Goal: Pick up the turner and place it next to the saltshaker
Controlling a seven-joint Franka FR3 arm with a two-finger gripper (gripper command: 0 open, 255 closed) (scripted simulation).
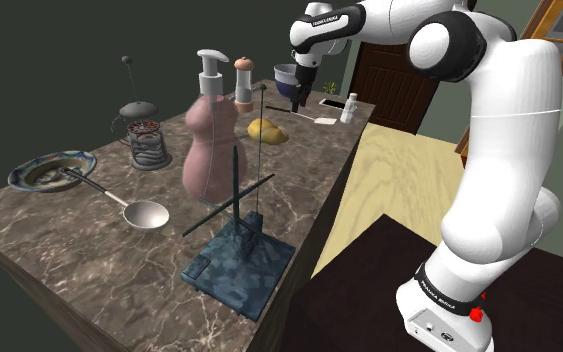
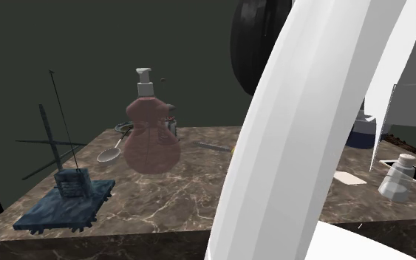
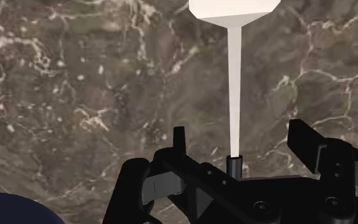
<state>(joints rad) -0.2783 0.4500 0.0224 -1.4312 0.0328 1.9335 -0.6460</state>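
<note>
Evidently the white flat turner [image 3: 234, 95] is found ungripped on the brown marble counter [image 3: 75, 95] near the white saltshaker [image 1: 349, 108], between the parted fingers [image 3: 179, 140] of the black gripper [image 3: 238, 130]; placement appears done.

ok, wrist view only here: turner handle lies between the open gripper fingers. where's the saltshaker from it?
Observer: Shoulder view: the white saltshaker stands upright just beyond the blade of the turner, toward that view's right.
Operator: touching?
Observer: No; the second exterior view shows bare counter between them.
Operator: anything tall nearby?
Observer: A pink pump dispenser, far toward the shoulder view's left.
</note>
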